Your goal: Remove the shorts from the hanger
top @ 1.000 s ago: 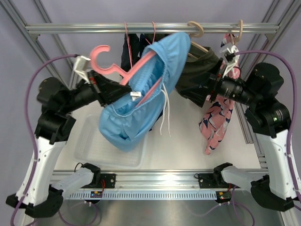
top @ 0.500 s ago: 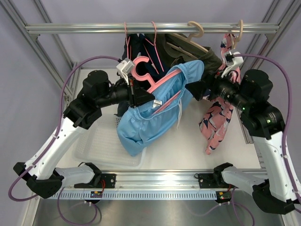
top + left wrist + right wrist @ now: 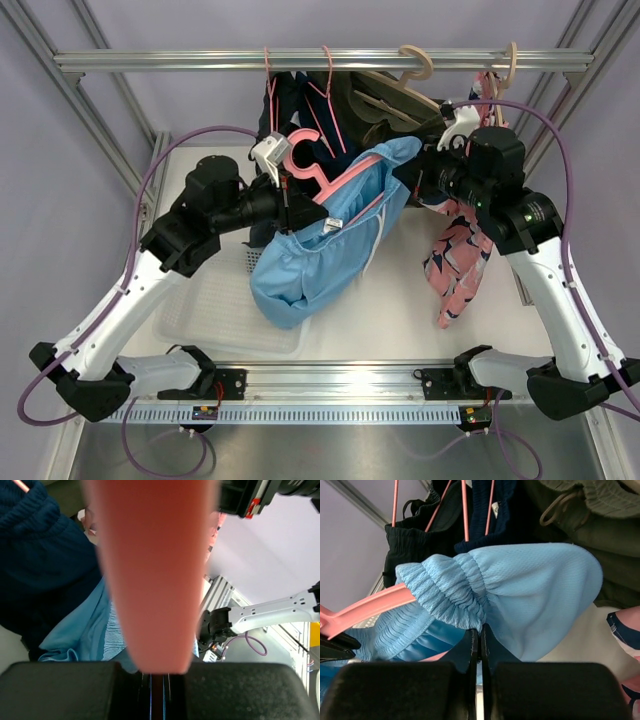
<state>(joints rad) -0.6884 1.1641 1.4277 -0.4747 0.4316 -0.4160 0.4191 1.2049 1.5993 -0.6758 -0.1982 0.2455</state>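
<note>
Your left gripper (image 3: 289,203) is clamped on the neck of a pink hanger (image 3: 300,160). In the left wrist view the jaws press against both sides of the pink plastic, with no gap showing. The hanger is tilted, its hook free of the rail (image 3: 200,60) and pointing up and away from you.

The light sky-blue shorts (image 3: 310,260) are draped over this hanger. Most of the fabric sags in a bundle below it, above the table and beside a clear tray (image 3: 210,315).

Your right gripper (image 3: 408,185) reaches in from the right and meets the far end of the shorts. In the right wrist view its jaws are drawn to a thin slit, pinching the blue fabric just under the gathered elastic waistband.

Behind, darker navy shorts (image 3: 295,100) hang from the rail on thin pink hangers. Olive-green shorts (image 3: 385,105) hang to their right, and a pink patterned pair (image 3: 458,255) dangles under your right arm.
</note>
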